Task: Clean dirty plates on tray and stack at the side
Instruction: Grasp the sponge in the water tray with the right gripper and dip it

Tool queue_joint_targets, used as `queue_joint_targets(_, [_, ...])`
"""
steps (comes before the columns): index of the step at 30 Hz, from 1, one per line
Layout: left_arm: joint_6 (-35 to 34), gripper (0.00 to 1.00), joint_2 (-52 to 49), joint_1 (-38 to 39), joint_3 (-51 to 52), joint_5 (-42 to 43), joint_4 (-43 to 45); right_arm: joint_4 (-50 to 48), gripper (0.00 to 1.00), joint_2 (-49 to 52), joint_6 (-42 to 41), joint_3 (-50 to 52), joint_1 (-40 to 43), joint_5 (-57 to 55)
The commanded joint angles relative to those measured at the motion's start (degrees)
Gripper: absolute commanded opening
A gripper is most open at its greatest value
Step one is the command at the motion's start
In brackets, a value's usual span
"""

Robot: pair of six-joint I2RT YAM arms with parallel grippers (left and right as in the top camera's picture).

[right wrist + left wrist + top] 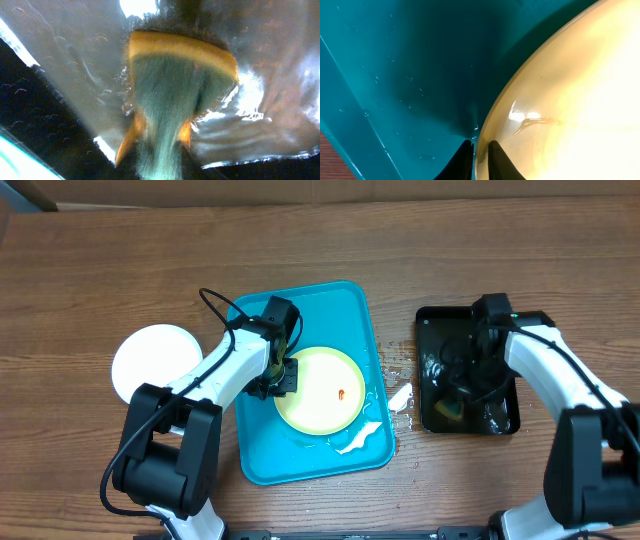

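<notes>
A pale yellow-green plate (pixel 318 390) with a small red smear (pixel 341 394) lies on the turquoise tray (pixel 255 450). My left gripper (pixel 285 377) sits at the plate's left rim. In the left wrist view its jaws (pixel 480 146) are shut on the edge of the plate (pixel 570 100), one finger over the tray (pixel 395 75) and one over the plate. A white plate (pixel 155 360) rests on the table left of the tray. My right gripper (pixel 455 395) is down in the black tray (pixel 505 420), letting go of a yellow-and-green sponge (pixel 175 75).
The black tray's floor (pixel 280 75) is wet and shiny. Puddles of water shine white by the turquoise tray's right edge (pixel 400 396) and in its front right corner (pixel 362 438). Water drops (pixel 390 368) spot the table between the two trays.
</notes>
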State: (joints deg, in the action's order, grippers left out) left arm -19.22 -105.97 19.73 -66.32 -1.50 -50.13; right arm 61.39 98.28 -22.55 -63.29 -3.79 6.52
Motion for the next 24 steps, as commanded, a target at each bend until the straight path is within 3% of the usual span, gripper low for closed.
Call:
queue_joint_targets(1, [0.81, 0.15, 0.22, -0.22, 0.61, 0.07, 0.04, -0.39, 0.5, -2.1, 0.39, -1.29, -0.22, -1.03])
queue_joint_targets(5, [0.81, 0.19, 0.22, -0.22, 0.61, 0.07, 0.04, -4.46, 0.56, -1.68, -1.57, 1.9, -0.22, -6.03])
queue_joint_targets(9, [0.81, 0.2, 0.22, -0.22, 0.61, 0.07, 0.11, -10.99, 0.5, -0.07, -4.11, 6.56, -0.22, -6.49])
queue_joint_targets(11, [0.81, 0.2, 0.22, -0.22, 0.61, 0.07, 0.09, -13.62, 0.41, 0.63, -5.18, 9.01, -0.22, -6.45])
queue_joint_targets(14, [0.81, 0.2, 0.22, -0.22, 0.61, 0.07, 0.07, -14.71, 0.07, 0.79, -5.16, 9.75, -0.22, -6.38])
queue_joint_targets(15, [0.81, 0.2, 0.22, -0.22, 0.61, 0.07, 0.07, -14.4, 0.04, 0.63, -5.14, 9.38, -0.22, -6.27])
queue_joint_targets(22, [0.81, 0.19, 0.22, -0.22, 0.61, 0.09, 0.04, -6.16, 0.04, -1.4, 3.48, 0.46, -0.22, -2.43])
queue_joint_targets(24, [0.79, 0.19, 0.22, -0.22, 0.61, 0.11, 0.07, -3.74, 0.12, -2.23, 3.52, -1.97, -0.22, -2.6])
